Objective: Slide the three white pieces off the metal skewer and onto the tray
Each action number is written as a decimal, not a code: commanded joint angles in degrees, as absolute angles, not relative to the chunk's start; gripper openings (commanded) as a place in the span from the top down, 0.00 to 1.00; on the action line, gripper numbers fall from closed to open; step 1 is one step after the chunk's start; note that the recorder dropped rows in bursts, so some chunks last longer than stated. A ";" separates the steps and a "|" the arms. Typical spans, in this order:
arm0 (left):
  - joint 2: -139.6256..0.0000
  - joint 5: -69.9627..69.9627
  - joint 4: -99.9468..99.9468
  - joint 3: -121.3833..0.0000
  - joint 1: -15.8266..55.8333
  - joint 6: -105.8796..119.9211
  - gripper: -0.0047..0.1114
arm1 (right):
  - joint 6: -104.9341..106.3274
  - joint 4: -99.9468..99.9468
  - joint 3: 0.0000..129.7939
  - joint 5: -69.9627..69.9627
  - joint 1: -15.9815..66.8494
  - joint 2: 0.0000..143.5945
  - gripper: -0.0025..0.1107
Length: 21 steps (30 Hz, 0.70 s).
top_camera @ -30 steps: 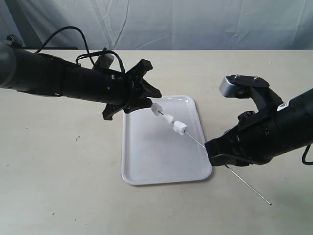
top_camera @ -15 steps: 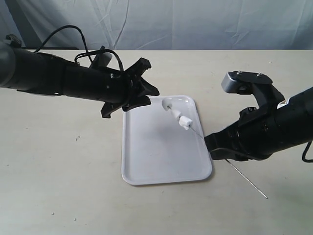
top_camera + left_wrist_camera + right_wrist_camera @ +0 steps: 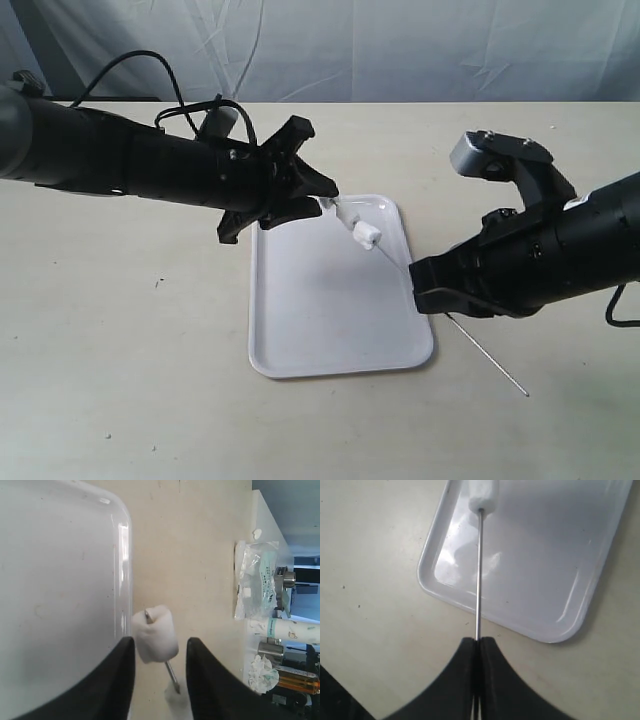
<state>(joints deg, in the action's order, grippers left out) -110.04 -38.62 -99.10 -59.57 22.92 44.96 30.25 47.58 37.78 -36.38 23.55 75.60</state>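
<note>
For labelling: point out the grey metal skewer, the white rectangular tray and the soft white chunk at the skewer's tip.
grey metal skewer (image 3: 479, 570), right wrist view, bare shaft.
white rectangular tray (image 3: 320, 320), exterior view, bare floor.
soft white chunk (image 3: 156, 635), left wrist view, its side.

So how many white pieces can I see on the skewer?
2. One white piece sits at the tip of the skewer, inside the left gripper; another piece is lower, above the tray. A third may be hidden.

tray (image 3: 320, 320): middle of table (image 3: 120, 400) | skewer (image 3: 487, 357): across tray's right rim (above it) | white pieces (image 3: 366, 236): on skewer, over tray's far end
</note>
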 commanded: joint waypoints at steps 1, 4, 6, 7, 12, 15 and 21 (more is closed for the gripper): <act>-110.03 -38.65 -99.95 -59.94 22.94 44.98 0.67 | 31.51 48.71 37.84 -36.91 23.47 75.52 0.98; -110.03 -38.56 -99.95 -59.94 22.94 44.98 0.67 | 31.51 48.71 37.84 -37.53 23.47 75.52 0.98; -110.03 -38.56 -99.95 -59.94 22.94 44.98 0.67 | 31.64 48.87 37.84 -37.54 23.47 75.52 0.98; -110.03 -38.45 -99.95 -59.94 22.94 44.98 0.67 | 32.32 49.54 37.84 -37.64 23.47 75.52 0.98; -110.03 -38.35 -99.95 -59.94 22.94 44.98 0.72 | 33.05 50.82 37.84 -37.91 23.47 75.52 0.98; -110.03 -38.35 -99.95 -59.94 22.94 45.13 0.79 | 33.05 50.82 37.84 -38.40 23.47 75.52 0.98; -110.03 -36.93 -99.95 -59.94 22.94 45.37 0.80 | 32.95 48.79 37.84 -40.35 23.47 75.52 0.98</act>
<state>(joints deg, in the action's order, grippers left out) -110.04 -38.17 -99.10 -59.57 22.92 44.96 32.40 50.13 37.78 -38.60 23.55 75.60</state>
